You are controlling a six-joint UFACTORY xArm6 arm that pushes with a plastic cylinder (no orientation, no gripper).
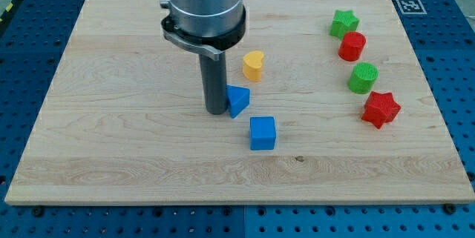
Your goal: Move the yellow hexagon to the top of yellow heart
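The yellow heart (253, 66) stands on the wooden board (111, 119) just right of the arm's grey body. No yellow hexagon shows in the view; the arm's body hides part of the board behind it. My tip (217, 111) rests on the board below and left of the yellow heart. It touches, or nearly touches, the left side of a blue triangle block (238, 101).
A blue cube (262, 133) lies below and right of the triangle. At the view's right, from top to bottom, stand a green star (344, 23), a red cylinder (352, 46), a green cylinder (364, 78) and a red star (381, 108).
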